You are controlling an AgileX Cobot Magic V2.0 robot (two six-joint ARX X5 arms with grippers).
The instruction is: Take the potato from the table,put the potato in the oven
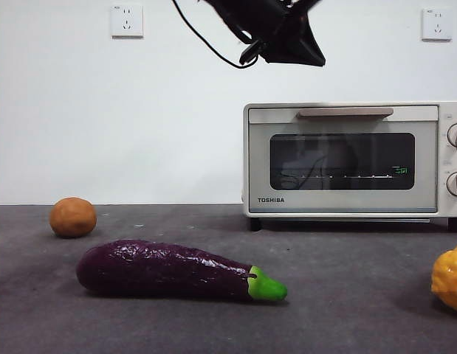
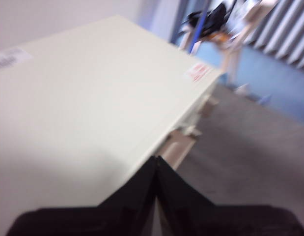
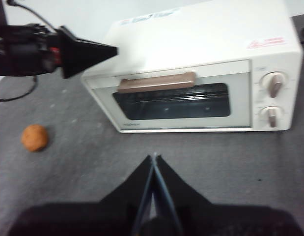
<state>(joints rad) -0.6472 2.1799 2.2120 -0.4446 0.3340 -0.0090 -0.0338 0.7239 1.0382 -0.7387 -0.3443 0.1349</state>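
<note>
The potato (image 1: 73, 217), a small orange-brown lump, lies on the table (image 1: 346, 295) at the far left; the right wrist view also shows the potato (image 3: 35, 137), far from both grippers. The cream oven (image 1: 346, 158) stands at the back right with its glass door closed. My left gripper (image 1: 302, 48) hangs shut and holds nothing, above the oven's top (image 2: 93, 98) near its handle side. The right wrist view shows that left gripper (image 3: 88, 51) pointing at the oven (image 3: 191, 73). My right gripper (image 3: 154, 157) is shut and holds nothing, high over the table in front of the oven.
A long purple eggplant (image 1: 176, 271) with a green tip lies in the near middle of the table. A bumpy yellow-orange item (image 1: 449, 279) sits at the right edge. A black cable (image 1: 206, 44) hangs from the left arm.
</note>
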